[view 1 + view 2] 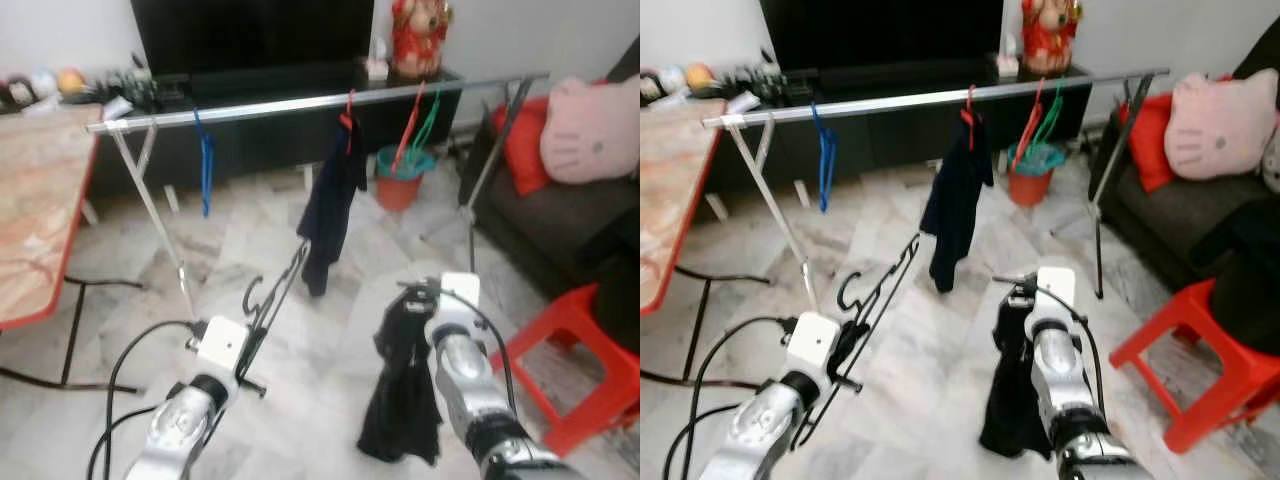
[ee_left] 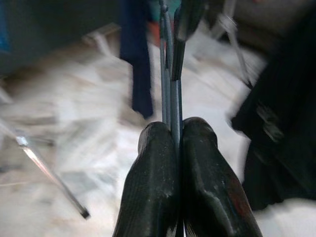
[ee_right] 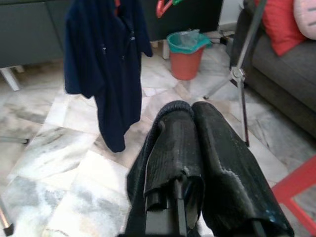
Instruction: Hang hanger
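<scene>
No writing or brand can be read anywhere in these views.

A silver clothes rail [image 1: 300,103] runs across the upper half of the left eye view, from the upper left to the upper right, on slanted metal legs. Behind it stand a black television [image 1: 255,35] on a dark cabinet and a red figurine [image 1: 420,35]. A dark blue garment [image 1: 330,205] hangs at the middle of the rail on a red hanger; a blue hanger [image 1: 205,160] hangs left of it, and a red and a green hanger [image 1: 418,125] to the right, above an orange bucket [image 1: 400,180]. A table with a red edge [image 1: 35,210] fills the left side, a dark sofa with a pink cushion [image 1: 590,125] the right, and a red plastic stool [image 1: 580,365] the lower right. Pale marble floor [image 1: 250,250] lies open between the robot and the rail.

The left gripper [image 2: 177,143], lower left, has its fingers pressed tight on a black wire hanger [image 1: 270,300], which juts up toward the rail without reaching it. The right gripper [image 3: 192,148], lower centre, is closed on a black garment [image 1: 400,400] that drapes down below it.
</scene>
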Tool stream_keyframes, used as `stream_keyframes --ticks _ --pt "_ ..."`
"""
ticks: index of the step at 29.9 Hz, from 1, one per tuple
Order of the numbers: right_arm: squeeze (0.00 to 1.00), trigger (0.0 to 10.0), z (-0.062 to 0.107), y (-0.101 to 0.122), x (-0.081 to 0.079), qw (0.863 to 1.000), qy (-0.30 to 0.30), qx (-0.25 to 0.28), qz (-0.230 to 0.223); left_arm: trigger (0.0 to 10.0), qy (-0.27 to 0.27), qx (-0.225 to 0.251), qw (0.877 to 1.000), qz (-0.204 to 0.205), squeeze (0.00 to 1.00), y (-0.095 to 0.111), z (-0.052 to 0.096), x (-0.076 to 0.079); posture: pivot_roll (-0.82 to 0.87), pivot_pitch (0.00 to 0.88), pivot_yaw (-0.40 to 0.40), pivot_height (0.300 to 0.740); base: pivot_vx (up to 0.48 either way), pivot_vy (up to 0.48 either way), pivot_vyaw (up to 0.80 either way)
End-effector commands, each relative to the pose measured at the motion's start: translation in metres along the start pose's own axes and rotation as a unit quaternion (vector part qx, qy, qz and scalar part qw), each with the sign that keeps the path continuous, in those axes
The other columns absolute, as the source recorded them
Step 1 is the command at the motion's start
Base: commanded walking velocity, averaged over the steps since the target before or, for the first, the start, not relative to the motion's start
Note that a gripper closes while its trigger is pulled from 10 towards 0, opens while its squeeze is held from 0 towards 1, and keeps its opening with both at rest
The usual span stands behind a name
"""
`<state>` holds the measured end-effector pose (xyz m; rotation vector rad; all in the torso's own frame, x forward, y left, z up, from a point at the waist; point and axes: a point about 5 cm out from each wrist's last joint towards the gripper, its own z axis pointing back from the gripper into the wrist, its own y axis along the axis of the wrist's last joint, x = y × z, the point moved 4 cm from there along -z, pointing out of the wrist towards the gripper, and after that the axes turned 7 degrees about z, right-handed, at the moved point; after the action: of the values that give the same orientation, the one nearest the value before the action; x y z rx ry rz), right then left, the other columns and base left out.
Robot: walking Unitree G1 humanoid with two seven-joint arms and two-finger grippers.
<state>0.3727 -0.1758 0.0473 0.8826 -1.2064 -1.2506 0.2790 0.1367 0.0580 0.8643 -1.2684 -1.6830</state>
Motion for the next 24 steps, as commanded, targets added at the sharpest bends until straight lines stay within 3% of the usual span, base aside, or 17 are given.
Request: stream_keyframes --ticks 1,2,4,6,8,14,17,24 --pt "0.0 10.0 -0.008 0.009 0.008 1.0 -0.013 -0.009 0.002 10.0 -0.053 0.002 0.999 -0.004 0.0 0.012 -0.002 0.008 0.03 0.0 -0.023 0.74 0.0 0.0 0.0" --pt "0.0 10.0 -0.008 0.009 0.008 1.0 -0.013 -0.009 0.002 10.0 -0.053 0.002 0.999 -0.004 0.0 0.012 -0.002 0.008 0.03 0.0 -0.023 0.74 0.0 0.0 0.0" --pt "0.0 10.0 -0.014 0.011 0.009 0.999 -0.013 -0.04 0.009 10.0 -0.107 -0.018 0.994 -0.02 0.0 0.016 0.001 0.008 0.03 0.0 -0.024 0.74 0.0 0.0 0.0" --pt "0.0 10.0 -0.015 0.012 0.009 0.999 -0.009 -0.043 0.014 10.0 -0.116 -0.024 0.993 -0.026 0.0 0.016 0.001 0.008 0.03 0.0 -0.024 0.74 0.0 0.0 0.0" --pt "0.0 10.0 -0.021 0.019 -0.005 0.997 0.039 -0.058 0.028 10.0 -0.172 -0.064 0.982 -0.045 0.0 0.01 0.004 0.009 0.03 0.0 -0.021 0.74 0.0 0.0 0.0" --pt "0.0 10.0 -0.023 0.025 -0.018 0.995 0.074 -0.063 0.038 10.0 -0.234 -0.1 0.966 -0.044 0.0 0.005 0.012 0.019 0.04 0.0 -0.021 0.74 0.0 0.0 0.0" --pt "0.0 10.0 -0.024 0.032 -0.029 0.992 0.101 -0.062 0.039 10.0 -0.26 -0.113 0.958 -0.041 0.0 0.004 0.016 0.024 0.04 0.0 -0.021 0.74 0.0 0.0 0.0" --pt "0.0 10.0 -0.028 0.052 -0.043 0.989 0.136 -0.046 0.041 10.0 -0.273 -0.108 0.955 -0.033 0.0 0.009 0.011 0.03 0.03 0.0 -0.023 0.74 0.0 0.0 0.0"
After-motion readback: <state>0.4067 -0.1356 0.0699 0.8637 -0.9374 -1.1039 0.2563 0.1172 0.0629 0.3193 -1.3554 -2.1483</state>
